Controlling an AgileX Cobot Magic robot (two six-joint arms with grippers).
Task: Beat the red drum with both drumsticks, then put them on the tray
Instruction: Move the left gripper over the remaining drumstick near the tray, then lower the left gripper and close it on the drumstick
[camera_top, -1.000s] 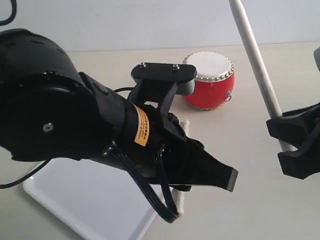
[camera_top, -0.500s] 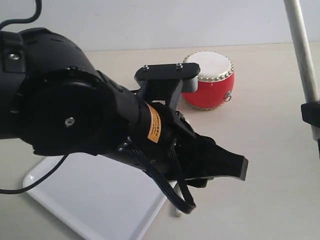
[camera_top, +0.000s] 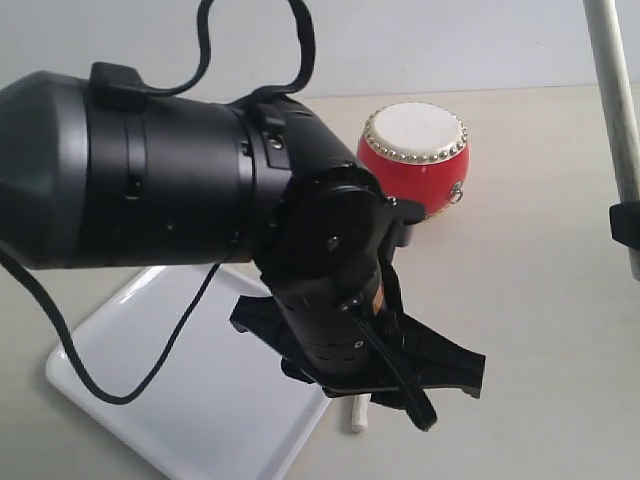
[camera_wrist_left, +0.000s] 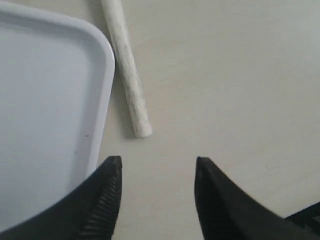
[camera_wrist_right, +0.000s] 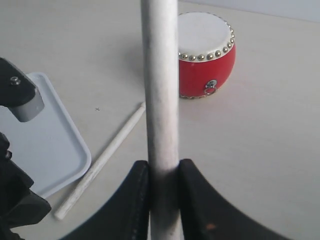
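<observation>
Our left gripper hangs spread by a drumstick lying just beside the tray. Our right gripper pinches the other drumstick upright. The red drum stands near the far edge of the worktop.

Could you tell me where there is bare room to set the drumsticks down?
What shows of the tray is bare. The table between the red drum and the right gripper is also bare. Crowded: beside the tray's rim, where the loose drumstick lies under the open left gripper.
</observation>
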